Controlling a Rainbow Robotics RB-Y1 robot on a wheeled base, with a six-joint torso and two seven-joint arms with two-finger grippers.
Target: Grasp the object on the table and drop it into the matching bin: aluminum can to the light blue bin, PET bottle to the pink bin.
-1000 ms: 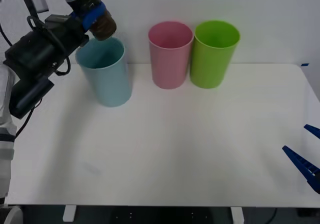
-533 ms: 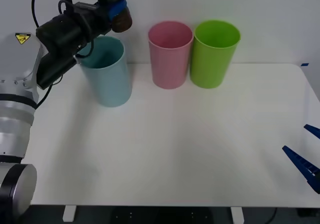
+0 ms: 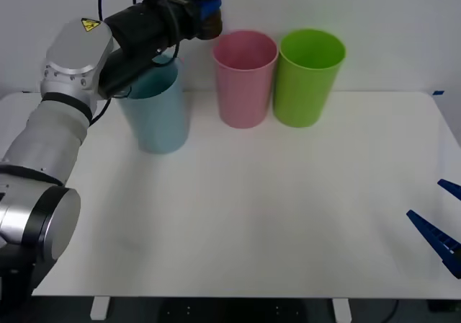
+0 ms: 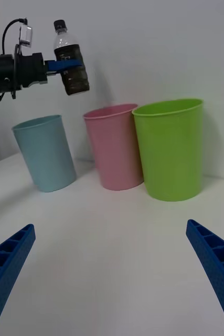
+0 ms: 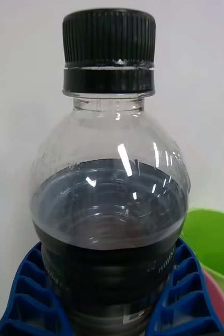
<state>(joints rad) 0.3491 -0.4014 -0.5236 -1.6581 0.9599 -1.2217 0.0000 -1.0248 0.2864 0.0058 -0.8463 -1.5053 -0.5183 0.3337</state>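
Front view: three bins, one PET bottle [image 3: 202, 6], upright, cap up, gripped by the left hand [image 3: 205, 9]; right hand [image 4: 112, 273] spread open.

A plain, pale grey-white wall [image 3: 374, 6] forms the backdrop, unmarked and without fixtures. It meets the far edge of the white tabletop [image 3: 288, 215], a wide flat surface with rounded corners. Lighting is even and diffuse; soft, faint shadows lie on the tabletop. A small blue mark [image 3: 439, 92] sits at the far right edge of the tabletop, against the wall. Below the near edge, two white bracket feet [image 3: 99, 308] and a dark floor area [image 3: 230, 311] are visible. A dark cable [image 3: 392, 312] lies low on the right.
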